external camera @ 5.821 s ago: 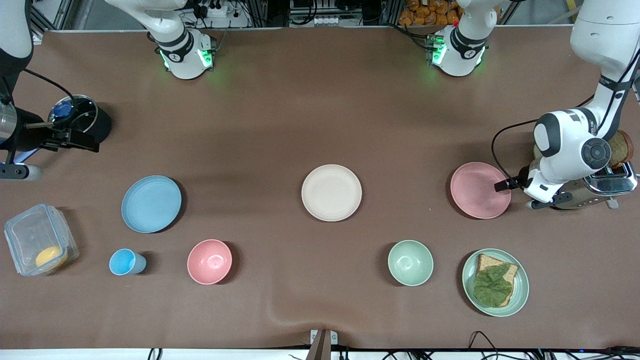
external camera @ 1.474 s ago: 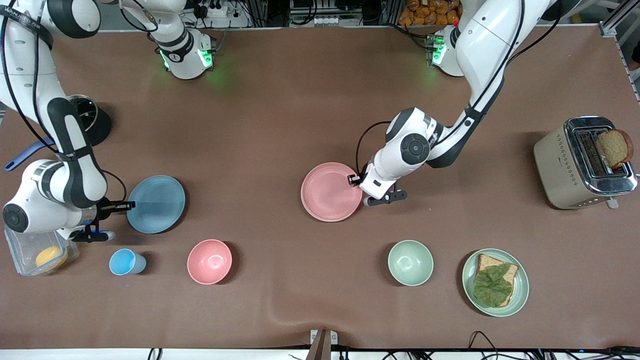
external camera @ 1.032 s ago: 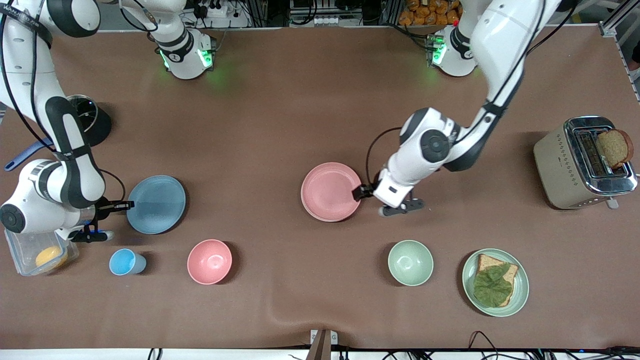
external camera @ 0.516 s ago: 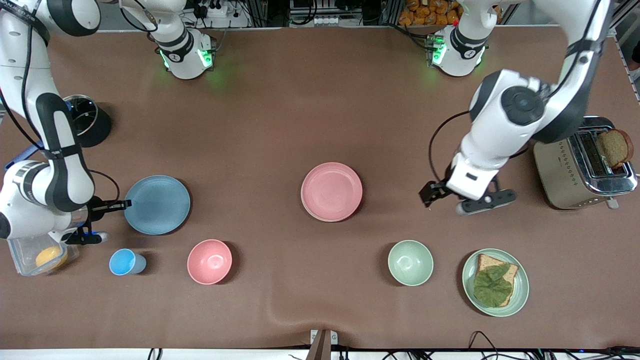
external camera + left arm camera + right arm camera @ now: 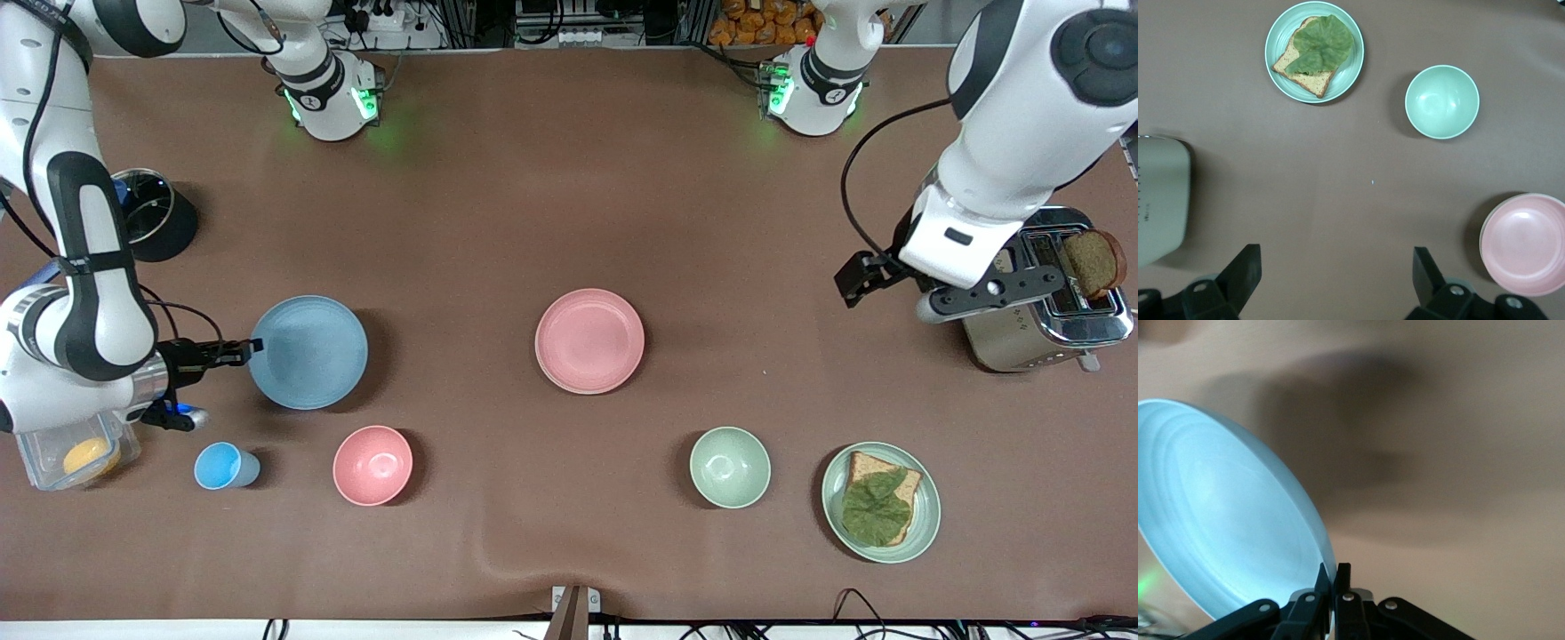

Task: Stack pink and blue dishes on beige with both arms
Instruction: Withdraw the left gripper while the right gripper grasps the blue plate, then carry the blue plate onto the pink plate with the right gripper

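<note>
The flat round light blue plate (image 5: 308, 352) hangs lifted over the brown table (image 5: 498, 204), toward the right arm's end. Its rim sits between the jaws of the right gripper (image 5: 252, 348), which pinch it tight; the right wrist view shows the thin fingers (image 5: 1340, 581) pressed on the plate's edge.

The flat round pale pink plate (image 5: 589, 340) lies in the middle of the table on the cream-beige plate (image 5: 541, 361), which peeks out as a thin edge.

The left gripper (image 5: 861, 277) is up in the air beside the shiny silver toaster (image 5: 1049, 313), jaws spread wide and holding nothing.

No writing can be read.
</note>
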Motion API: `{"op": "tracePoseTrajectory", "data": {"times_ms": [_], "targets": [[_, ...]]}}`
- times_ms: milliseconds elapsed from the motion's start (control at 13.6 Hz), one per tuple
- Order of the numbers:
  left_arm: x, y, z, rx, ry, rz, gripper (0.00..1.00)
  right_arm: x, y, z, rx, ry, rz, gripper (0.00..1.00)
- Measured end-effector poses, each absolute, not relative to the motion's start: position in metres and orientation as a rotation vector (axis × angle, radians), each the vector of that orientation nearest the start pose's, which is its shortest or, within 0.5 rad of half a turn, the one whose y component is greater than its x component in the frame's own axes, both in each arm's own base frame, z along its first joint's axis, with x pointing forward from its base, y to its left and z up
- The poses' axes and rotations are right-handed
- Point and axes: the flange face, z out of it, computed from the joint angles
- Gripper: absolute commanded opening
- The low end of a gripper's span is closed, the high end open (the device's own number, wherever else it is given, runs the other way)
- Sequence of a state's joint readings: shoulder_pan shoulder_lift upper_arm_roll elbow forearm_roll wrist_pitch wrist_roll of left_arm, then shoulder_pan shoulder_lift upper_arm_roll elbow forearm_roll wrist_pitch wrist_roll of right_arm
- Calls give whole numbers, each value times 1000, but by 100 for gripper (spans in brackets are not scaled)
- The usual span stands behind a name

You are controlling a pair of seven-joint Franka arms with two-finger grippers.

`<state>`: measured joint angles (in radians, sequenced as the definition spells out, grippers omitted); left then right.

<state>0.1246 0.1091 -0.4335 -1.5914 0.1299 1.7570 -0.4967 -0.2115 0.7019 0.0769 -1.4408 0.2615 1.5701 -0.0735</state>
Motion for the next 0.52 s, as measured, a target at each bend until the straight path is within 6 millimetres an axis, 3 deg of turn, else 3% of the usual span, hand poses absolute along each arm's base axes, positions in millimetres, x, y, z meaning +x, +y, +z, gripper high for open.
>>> {"op": "tracePoseTrajectory", "data": {"times_ms": [516], "targets": [[581,-119,594,-3084,-198,-79,100,656,87,272,-2515,469,854,0]]}}
